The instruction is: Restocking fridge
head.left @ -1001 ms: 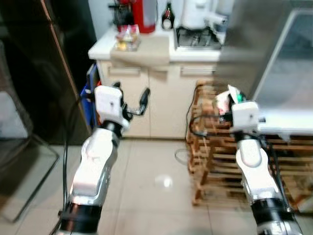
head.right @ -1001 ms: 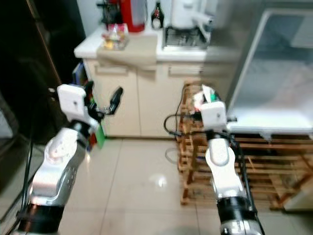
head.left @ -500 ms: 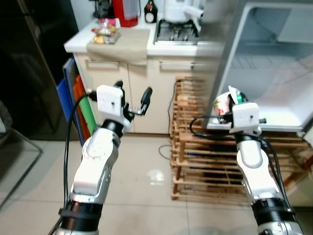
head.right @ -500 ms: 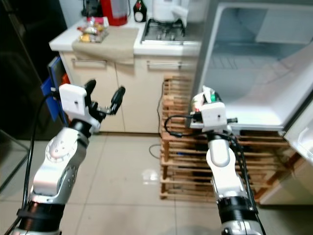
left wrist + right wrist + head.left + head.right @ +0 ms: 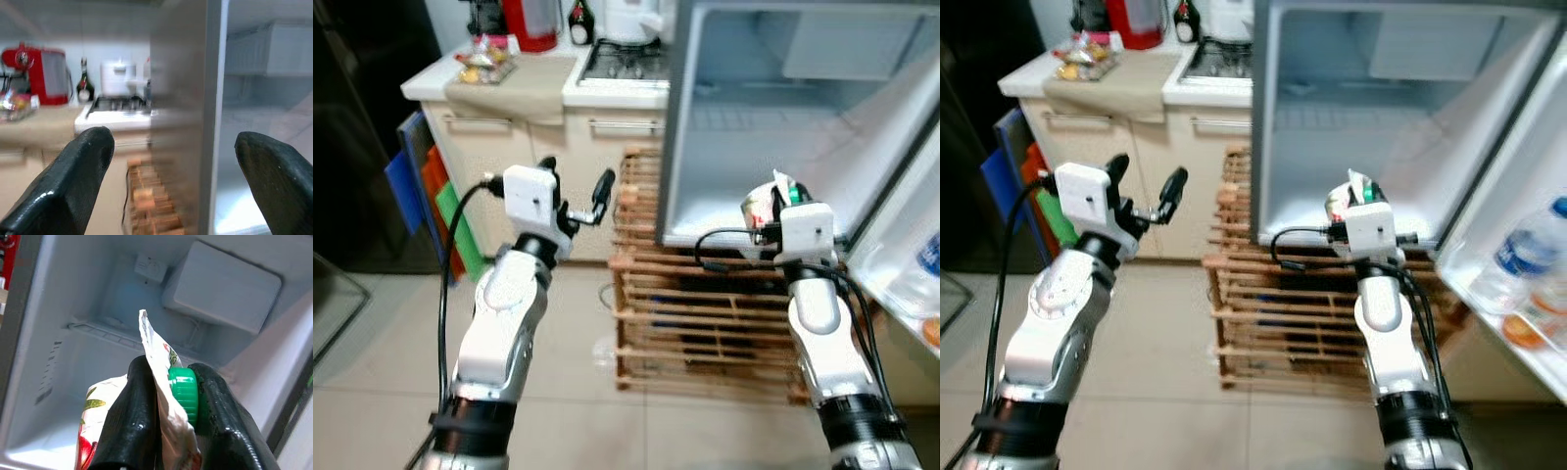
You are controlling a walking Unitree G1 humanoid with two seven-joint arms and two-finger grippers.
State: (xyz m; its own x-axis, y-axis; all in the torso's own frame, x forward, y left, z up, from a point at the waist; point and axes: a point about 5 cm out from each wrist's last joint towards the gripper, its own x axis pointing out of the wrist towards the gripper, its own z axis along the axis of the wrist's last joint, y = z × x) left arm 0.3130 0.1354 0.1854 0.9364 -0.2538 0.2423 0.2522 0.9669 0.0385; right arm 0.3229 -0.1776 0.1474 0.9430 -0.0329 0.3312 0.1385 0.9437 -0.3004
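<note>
The fridge [image 5: 773, 147] stands open ahead on a wooden slat rack, its white inside bare. My right gripper [image 5: 770, 204] is held up level with the fridge's bottom edge, shut on a soft pouch [image 5: 161, 396] with a green screw cap [image 5: 184, 394]. The pouch's folded top sticks up between the black fingers [image 5: 134, 421]. My left gripper [image 5: 576, 182] is raised in front of the kitchen cabinet, left of the fridge. It is open with nothing between its fingertips [image 5: 83, 161].
The fridge door [image 5: 1528, 225] hangs open at the right with a water bottle [image 5: 1518, 259] in its shelf. The wooden rack [image 5: 705, 323] sits low ahead. A counter [image 5: 509, 83] with a red appliance and a stove [image 5: 622, 59] stands at the left. Coloured boards [image 5: 411, 186] lean beside it.
The camera has swung right: counter and cabinet slid left, and the open fridge now faces me with its door in view. Both arms keep their pose, pouch still held.
</note>
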